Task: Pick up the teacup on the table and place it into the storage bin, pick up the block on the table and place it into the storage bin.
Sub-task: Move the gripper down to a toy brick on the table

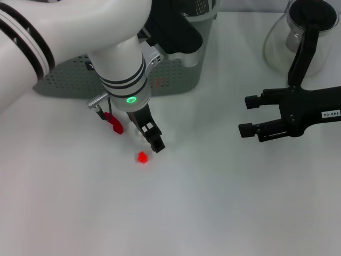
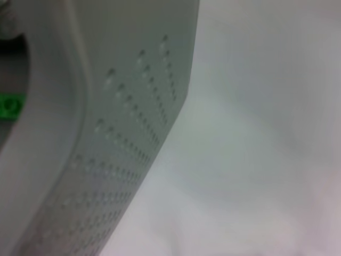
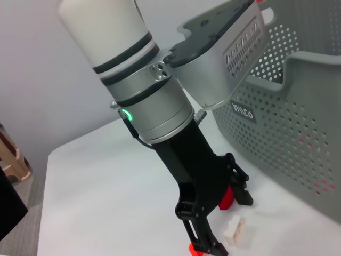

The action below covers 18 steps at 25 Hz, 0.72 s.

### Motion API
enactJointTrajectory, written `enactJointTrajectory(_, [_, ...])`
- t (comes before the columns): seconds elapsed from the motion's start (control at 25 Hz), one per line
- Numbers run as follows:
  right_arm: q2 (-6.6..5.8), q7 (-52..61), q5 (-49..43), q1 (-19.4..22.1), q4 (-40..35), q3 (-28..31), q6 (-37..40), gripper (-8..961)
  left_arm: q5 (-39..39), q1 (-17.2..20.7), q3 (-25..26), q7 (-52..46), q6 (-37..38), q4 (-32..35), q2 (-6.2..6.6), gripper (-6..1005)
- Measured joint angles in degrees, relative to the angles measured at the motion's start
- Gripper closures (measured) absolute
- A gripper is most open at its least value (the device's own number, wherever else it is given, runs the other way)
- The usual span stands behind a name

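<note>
From the head view we see the left tool (image 1: 149, 136) lowered to the white bench (image 1: 213, 202), just in front of the storage bin (image 1: 176, 80), which stands at the back of the bench, left of centre. One black finger (image 1: 156, 142) ends close to a small red block (image 1: 141, 157) lying on the bench, and a pale block (image 1: 139, 135) shows just beside the fingers. A longer red piece (image 1: 114, 123) lies near the tool's other side. We cannot tell from here how far the fingers are spread. The right tool (image 1: 244, 115) hangs above the bench well to the right, its two black fingers parted with nothing between them. A glass carafe (image 1: 298, 37) with a black handle stands at the far right corner.

In the left wrist view we see only the perforated wall of the bin (image 2: 122, 138) close up, bare bench surface (image 2: 256, 138) beside it, and a small green block (image 2: 9, 105) at the edge of the picture.

In the right wrist view the left tool (image 3: 216, 221) points down at the bench (image 3: 106, 186), fingers spread, holding nothing. The pale block (image 3: 235, 230) lies between them, a red piece (image 3: 226, 197) shows behind the tool, and a red-orange bit (image 3: 195, 249) shows at one fingertip. The bin (image 3: 287, 122) stands just behind.
</note>
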<state>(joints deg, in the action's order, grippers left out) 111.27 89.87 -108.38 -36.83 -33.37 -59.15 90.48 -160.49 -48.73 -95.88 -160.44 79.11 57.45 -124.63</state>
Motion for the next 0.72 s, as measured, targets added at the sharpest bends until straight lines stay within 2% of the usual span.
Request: enactJointTrajectory(0.72, [0.15,-0.67,0.02,0.00,0.38,0.00,-0.15,38,0.45,-0.15,-0.34,-0.05,-0.28,-1.12,-0.11,178])
